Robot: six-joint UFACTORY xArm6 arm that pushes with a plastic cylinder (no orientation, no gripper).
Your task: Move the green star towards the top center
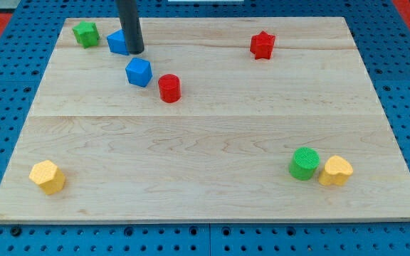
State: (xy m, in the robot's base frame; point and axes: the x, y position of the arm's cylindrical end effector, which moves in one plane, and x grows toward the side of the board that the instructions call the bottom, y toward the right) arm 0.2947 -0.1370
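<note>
The green star (85,33) lies at the view's top left corner of the wooden board (212,142). My tip (134,52) stands to its right, about 70 pixels away, touching the right side of a blue block (117,43) that sits between the tip and the star. The rod partly hides that blue block, so its shape is unclear.
A blue cube (139,72) and a red cylinder (169,88) lie just below the tip. A red star (262,45) is at the top right. A green cylinder (304,163) and a yellow heart-like block (335,171) touch at the bottom right. A yellow hexagon (47,176) is at the bottom left.
</note>
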